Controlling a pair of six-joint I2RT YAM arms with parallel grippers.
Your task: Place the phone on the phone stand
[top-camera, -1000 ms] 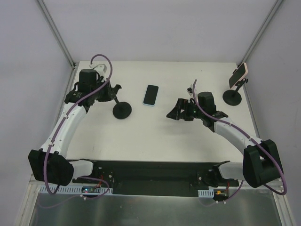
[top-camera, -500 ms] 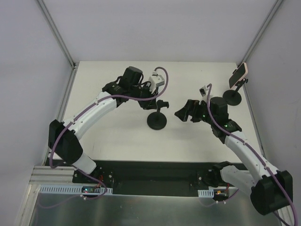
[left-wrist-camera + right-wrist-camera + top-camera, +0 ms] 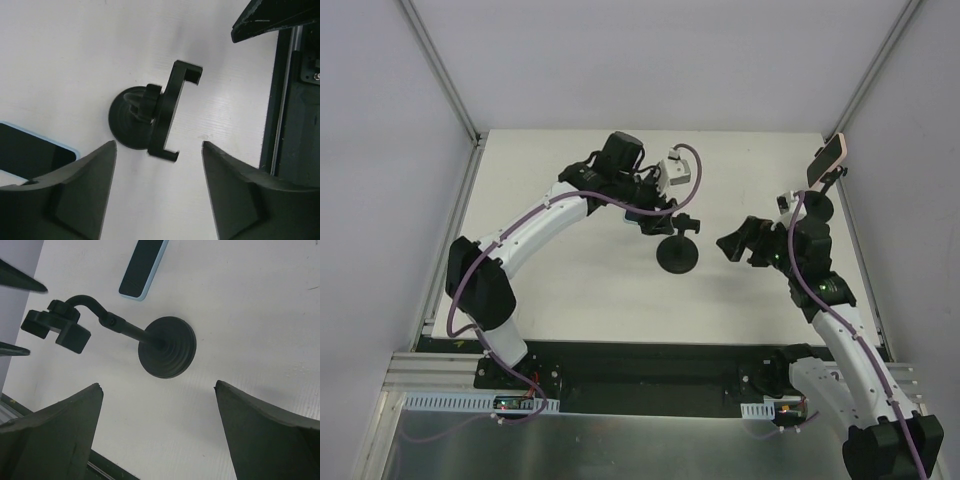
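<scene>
**A:** What worried you at that point?

**B:** The phone stand (image 3: pixel 150 122), mostly. It stood upright on the bench (image 3: pixel 570 290) with its cradle empty, directly under the left jaws. They were spread, gripping nothing. A careless sideways swing, I reckoned, could catch that cradle and tip the whole thing over.

**A:** And the phone (image 3: pixel 144 265)?

**B:** It lay flat, face up, near the stand but not touching it, on the far side. It looked thin and low, so I judged the jaws might shove it along the bench rather than get hold of its edges.

**A:** How were the arms placed?

**B:** The left arm (image 3: pixel 550 215) reached far across to the middle, wrist bent down over the stand. The right arm (image 3: pixel 820 290) came in from the other side, and the right jaws were wide apart, empty, aimed at the stand's base. With both so near, they could have knocked each other. Another stand (image 3: pixel 817 200) in the far right corner carried a pink phone (image 3: pixel 828 160).
</scene>
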